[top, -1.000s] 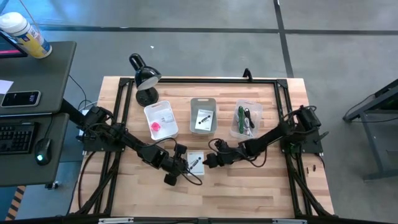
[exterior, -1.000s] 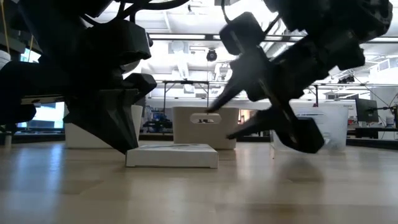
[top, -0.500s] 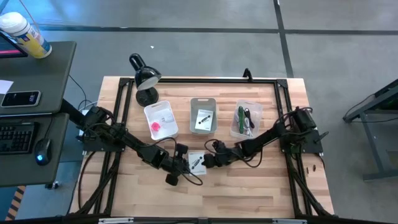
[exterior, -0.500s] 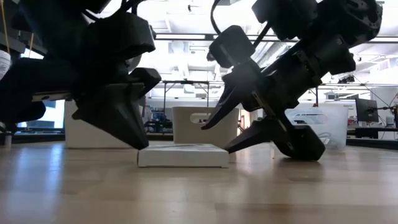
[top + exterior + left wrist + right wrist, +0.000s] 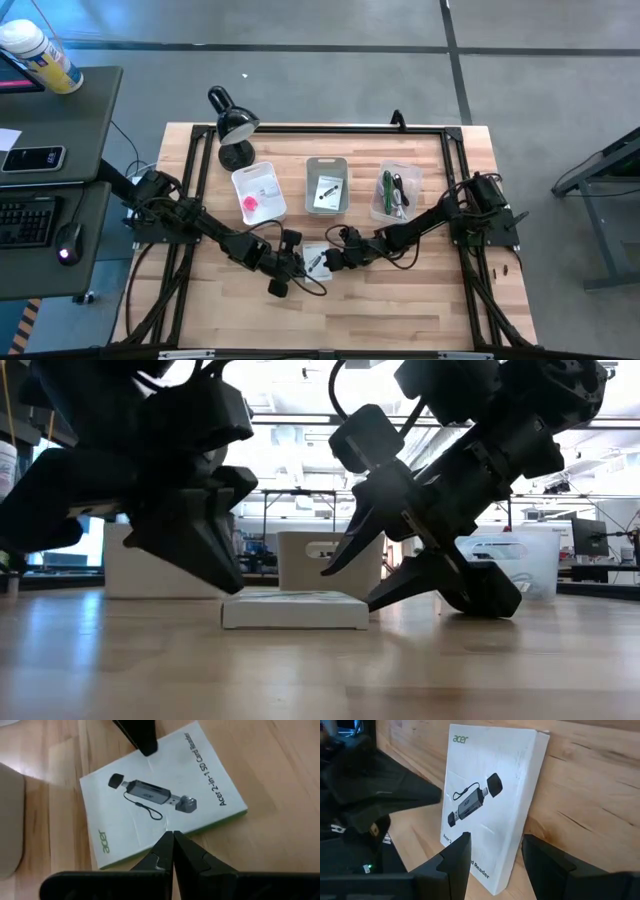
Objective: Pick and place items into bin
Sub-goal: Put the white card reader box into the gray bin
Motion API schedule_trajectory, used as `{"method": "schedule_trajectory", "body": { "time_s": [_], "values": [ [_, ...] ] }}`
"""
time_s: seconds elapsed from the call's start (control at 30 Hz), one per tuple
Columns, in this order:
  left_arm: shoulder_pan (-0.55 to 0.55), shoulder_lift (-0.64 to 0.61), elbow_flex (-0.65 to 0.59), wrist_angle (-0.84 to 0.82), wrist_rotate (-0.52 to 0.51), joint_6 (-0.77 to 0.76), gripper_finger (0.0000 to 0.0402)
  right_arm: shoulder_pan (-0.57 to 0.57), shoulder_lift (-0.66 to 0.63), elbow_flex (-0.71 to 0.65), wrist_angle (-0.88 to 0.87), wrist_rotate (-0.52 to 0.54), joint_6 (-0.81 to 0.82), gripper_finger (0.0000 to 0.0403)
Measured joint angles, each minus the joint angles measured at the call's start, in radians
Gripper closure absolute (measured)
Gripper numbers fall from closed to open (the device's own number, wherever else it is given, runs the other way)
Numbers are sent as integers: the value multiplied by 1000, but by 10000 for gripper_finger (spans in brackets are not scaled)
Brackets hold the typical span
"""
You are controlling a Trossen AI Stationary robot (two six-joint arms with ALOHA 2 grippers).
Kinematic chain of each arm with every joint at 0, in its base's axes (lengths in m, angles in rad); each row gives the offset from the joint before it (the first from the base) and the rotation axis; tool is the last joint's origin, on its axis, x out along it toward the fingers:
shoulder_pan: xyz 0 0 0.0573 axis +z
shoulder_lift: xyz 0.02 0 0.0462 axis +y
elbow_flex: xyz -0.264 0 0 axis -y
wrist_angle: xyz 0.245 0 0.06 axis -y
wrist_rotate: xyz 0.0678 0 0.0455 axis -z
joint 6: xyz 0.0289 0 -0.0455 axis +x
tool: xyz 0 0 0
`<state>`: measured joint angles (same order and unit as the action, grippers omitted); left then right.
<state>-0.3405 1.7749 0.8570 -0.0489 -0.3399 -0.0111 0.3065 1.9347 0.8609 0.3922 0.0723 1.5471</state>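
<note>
Closing in from the right since a second ago, the right gripper (image 5: 333,262) now straddles, fingers apart, the flat white card-reader packet (image 5: 314,260) on the table's near middle, ready to grasp, while the left gripper (image 5: 297,267), fingers together, presses its left edge.

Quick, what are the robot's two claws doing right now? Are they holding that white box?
Left gripper: fingers shut, tips on the white box, holding nothing.
Right gripper: fingers open, one on each side of the box's edge, not gripping yet.
</note>
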Motion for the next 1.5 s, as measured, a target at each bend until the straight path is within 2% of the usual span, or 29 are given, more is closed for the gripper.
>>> {"method": "schedule_trajectory", "body": {
  "time_s": [0.37,0.77,1.0,1.2,1.5],
  "values": [
    [0,25,0,38,31,3,402,-13,2,20,-28,-20,20,238],
    [-1,69,1,0,76,-50,401,-13,5,40,-15,-69,-4,238],
    [0,34,-2,-11,53,-49,402,-13,4,42,-36,-66,-4,238],
    [2,-15,-3,-38,-7,-39,402,-13,3,42,-48,-64,-4,238],
    [1,-17,-3,9,-8,-38,402,-13,3,42,-51,-63,-4,238]
  ]
}}
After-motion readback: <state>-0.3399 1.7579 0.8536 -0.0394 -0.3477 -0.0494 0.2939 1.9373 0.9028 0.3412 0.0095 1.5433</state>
